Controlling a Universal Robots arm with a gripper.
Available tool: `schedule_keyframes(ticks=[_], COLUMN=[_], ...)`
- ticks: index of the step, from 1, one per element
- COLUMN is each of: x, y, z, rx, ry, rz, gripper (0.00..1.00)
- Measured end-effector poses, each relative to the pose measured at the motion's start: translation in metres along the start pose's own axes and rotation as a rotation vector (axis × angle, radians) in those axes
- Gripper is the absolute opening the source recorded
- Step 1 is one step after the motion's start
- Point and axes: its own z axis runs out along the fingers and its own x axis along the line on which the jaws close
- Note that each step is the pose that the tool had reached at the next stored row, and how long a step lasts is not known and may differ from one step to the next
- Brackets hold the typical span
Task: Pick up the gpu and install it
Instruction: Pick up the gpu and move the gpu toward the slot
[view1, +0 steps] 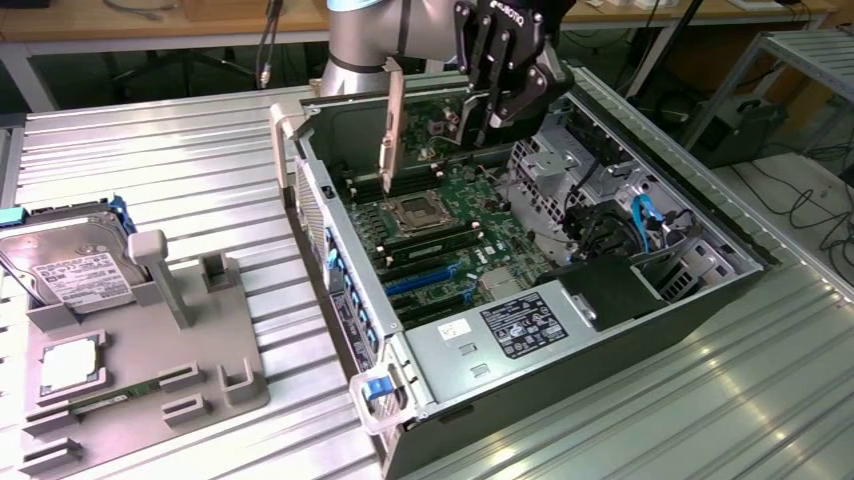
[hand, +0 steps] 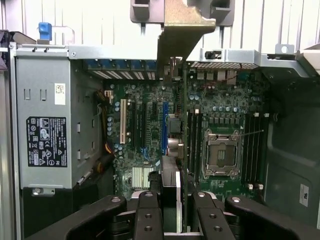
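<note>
Gpu (view1: 391, 125): thin card seen edge-on, tan metal end bracket (hand: 182, 30) at one end, green board edge running down from it. One gpu, held upright above open computer case (view1: 747, 262), over motherboard (view1: 447, 215). Gripper (hand: 170, 212): black fingers (hand: 148, 220) narrowed, clamped on card's end. One hard drive (view1: 67, 265) with white label on grey fixture (view1: 147, 400), resting on ribbed metal counter (view1: 174, 160). One power supply (hand: 42, 125).

Gpu (view1: 391, 125) showing tan bracket, green board edge. Hand (view1: 483, 118) looking black. Motherboard (view1: 447, 215) showing green, blue slots. Power supply (view1: 501, 335) appearing grey, black label. Tabletop (view1: 160, 160) showing ribbed silver. Fixture tray (view1: 147, 370) looking grey.
</note>
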Motion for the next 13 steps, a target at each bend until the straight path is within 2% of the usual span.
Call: schedule_keyframes(ticks=[4, 13], x=[0.0001, 0.0001], y=[-0.0037, -0.0054], z=[0.0009, 0.0037], rx=[0.0006, 0.0006], ry=[0.0001, 0.0002], rz=[-0.001, -0.002], gripper=[0.28, 0.28])
